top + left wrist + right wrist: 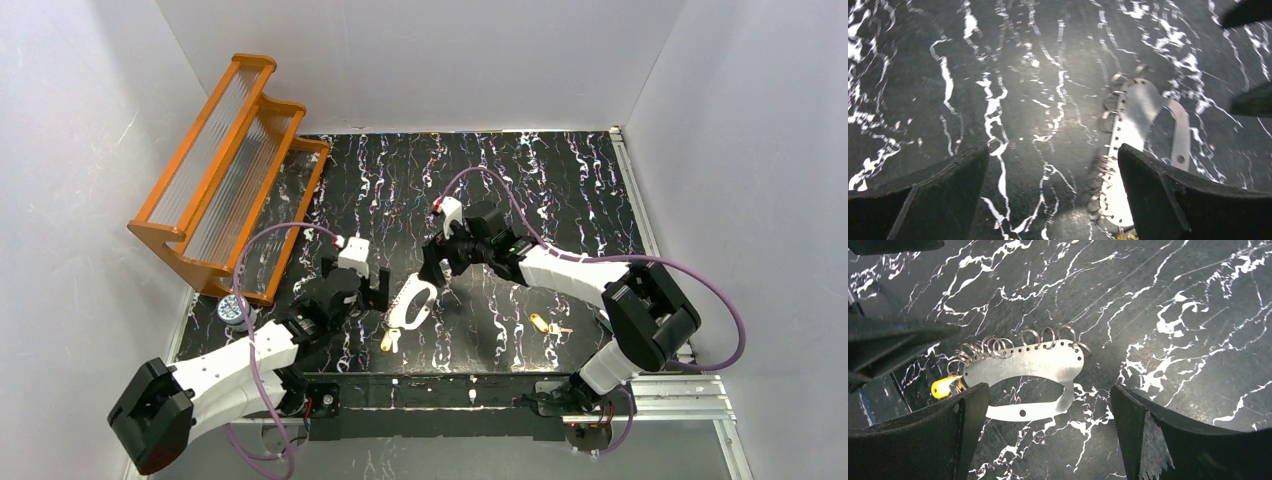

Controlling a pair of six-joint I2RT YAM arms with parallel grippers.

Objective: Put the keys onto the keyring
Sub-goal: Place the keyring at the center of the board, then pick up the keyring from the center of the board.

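- While both arms converge over the middle of the desk [560, 180], the keyring [412, 303] lies flat between them, a pale oval plate with small wire rings [998, 346] along one edge.
- The left gripper [372, 288] has its fingers [943, 195] spread wide and empty. The keyring sits just beside the right-hand finger, not between the pair.
- The right gripper [437, 272] is likewise spread and holds nothing. The keyring lies just ahead of it, one end passing under a finger in the wrist view.
- The first key [390, 340], with its yellow head, rests at the near end of the keyring among the wire rings. It appears hung there, though the join is too small to confirm.
- The second key [545, 325] lies loose on the desk, well to the right of the keyring, beside the right arm.
- The arms probably flank the plate so that one can steady it while the other threads. The loose key seems the remaining work.
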